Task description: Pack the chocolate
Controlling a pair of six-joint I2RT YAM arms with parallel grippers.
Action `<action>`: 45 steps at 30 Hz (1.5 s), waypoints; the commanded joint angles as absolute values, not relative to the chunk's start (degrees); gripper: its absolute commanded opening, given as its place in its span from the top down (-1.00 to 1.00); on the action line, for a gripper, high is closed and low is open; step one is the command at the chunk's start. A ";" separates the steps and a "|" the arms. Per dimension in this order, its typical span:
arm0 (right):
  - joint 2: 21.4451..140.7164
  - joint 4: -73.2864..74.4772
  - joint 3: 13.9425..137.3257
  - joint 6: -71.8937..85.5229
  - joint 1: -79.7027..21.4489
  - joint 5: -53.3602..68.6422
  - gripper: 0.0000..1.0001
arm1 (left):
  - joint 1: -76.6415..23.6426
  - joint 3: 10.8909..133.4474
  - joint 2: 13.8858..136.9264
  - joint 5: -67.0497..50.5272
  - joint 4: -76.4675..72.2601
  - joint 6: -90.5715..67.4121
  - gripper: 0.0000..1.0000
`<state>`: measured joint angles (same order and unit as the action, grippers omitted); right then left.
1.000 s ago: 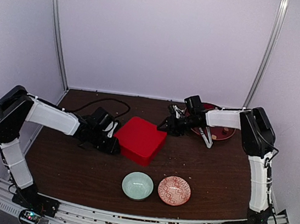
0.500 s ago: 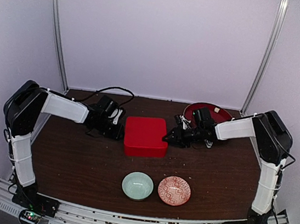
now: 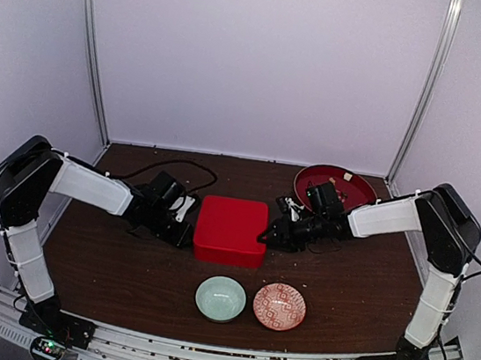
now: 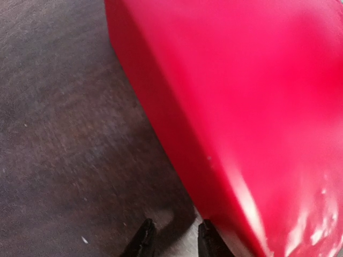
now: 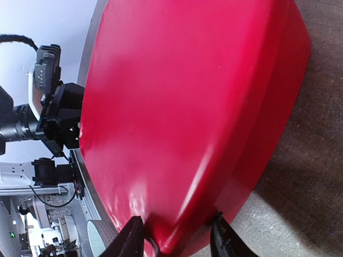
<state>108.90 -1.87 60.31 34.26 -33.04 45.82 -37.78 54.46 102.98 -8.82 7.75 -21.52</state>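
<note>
A closed red box lies square on the dark table between my two grippers. My left gripper is low at the box's left side. In the left wrist view its fingers stand apart over bare table, and the right one rests beside the box's lower corner. My right gripper is at the box's right side. In the right wrist view its jaws straddle a corner of the box and press on it. No chocolate is in view; it is hidden.
A pale green bowl and a pink patterned bowl stand side by side in front of the box. A dark red round plate sits at the back right, behind the right arm. Walls enclose the back and sides.
The box was skewed a second ago; it now sits square and a little nearer the front than half a second ago. Both grippers have moved with it.
</note>
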 commanded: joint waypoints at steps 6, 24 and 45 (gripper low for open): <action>106.63 5.65 58.85 32.52 -33.47 43.85 -0.14 | -39.33 55.29 97.64 -9.49 6.15 -19.10 0.35; 95.93 18.08 65.27 26.20 -38.81 33.49 0.13 | -44.37 61.56 87.91 -2.15 18.83 -12.76 0.38; 100.98 22.17 72.39 25.22 -37.09 28.28 0.31 | -41.76 72.89 96.22 0.13 22.20 -12.91 0.46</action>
<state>101.43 20.03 67.68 26.30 -39.33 32.14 -45.01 67.48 96.44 -1.41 24.47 -13.39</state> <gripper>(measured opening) 0.344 0.264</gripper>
